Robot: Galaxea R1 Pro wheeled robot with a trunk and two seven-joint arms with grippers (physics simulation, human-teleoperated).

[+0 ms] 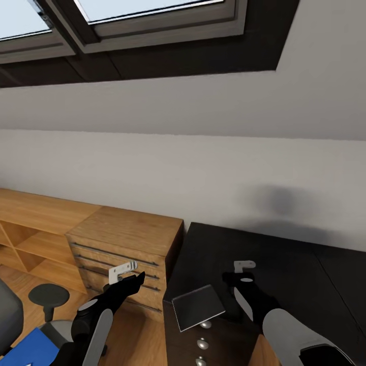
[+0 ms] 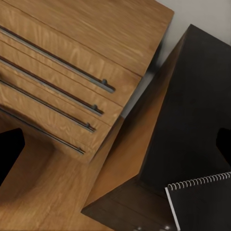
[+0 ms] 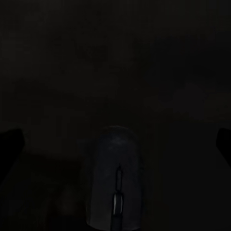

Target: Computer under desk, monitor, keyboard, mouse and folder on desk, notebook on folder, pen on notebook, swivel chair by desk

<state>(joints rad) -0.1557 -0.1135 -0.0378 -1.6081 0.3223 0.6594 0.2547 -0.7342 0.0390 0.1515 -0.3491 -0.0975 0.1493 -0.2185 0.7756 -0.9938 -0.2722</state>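
The right tool (image 1: pixel 245 272) hangs over the black tabletop (image 1: pixel 284 274), its arm reaching forward from the lower right of the head view. In the right wrist view its two dark fingertips (image 3: pixel 10 144) stand wide apart at the frame's edges, jaws open, holding nothing. Between them, lower down, lies the mouse (image 3: pixel 116 180), dark and rounded, resting on the tabletop with its long axis running along the tool's line of sight; the scroll wheel end is nearest the camera.

The left tool (image 1: pixel 124 274) is held out in front of the wooden drawer unit (image 1: pixel 124 239), beside the tabletop's end, arm angled forward and slightly inward. Its fingertips (image 2: pixel 9 151) also sit far apart, open and empty.

The notebook (image 1: pixel 198 306) lies flat at the tabletop's near corner, between the two arms, turned slightly askew. The left wrist view shows its spiral binding (image 2: pixel 199 182).

At the lower left of the head view, the blue folder (image 1: pixel 30 348) rests on the grey swivel chair (image 1: pixel 10 320).
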